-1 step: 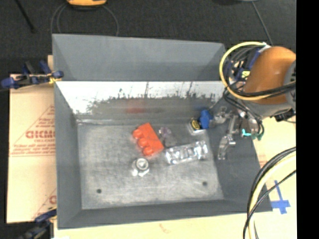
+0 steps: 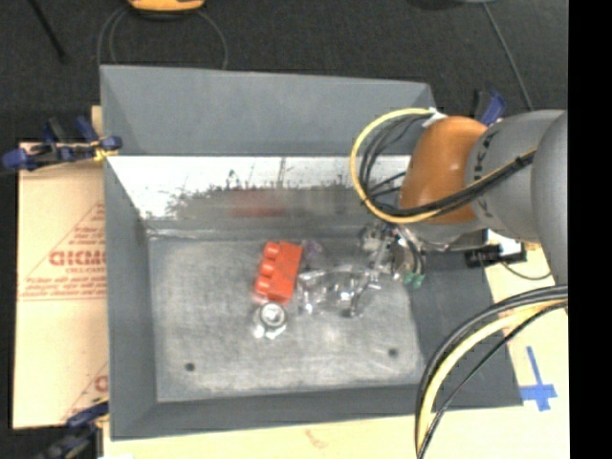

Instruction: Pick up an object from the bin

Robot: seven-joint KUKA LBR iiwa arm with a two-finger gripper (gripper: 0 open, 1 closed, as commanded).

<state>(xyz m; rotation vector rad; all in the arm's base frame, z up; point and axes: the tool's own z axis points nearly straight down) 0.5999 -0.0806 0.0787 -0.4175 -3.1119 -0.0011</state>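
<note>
The gripper (image 2: 382,264) sat low at the right side of the bin (image 2: 191,371), toward the back wall, under the orange wrist cover (image 2: 442,165). Open or closed: could not tell. Just left of it, touching or nearly so, a clear shiny crumpled piece (image 2: 330,293) lay about mid-floor. A red block (image 2: 278,269) lay tilted just left of that piece, with a small purple bit (image 2: 312,251) by its upper right edge. A small round grey part (image 2: 271,321) lay just in front of the block.
</note>
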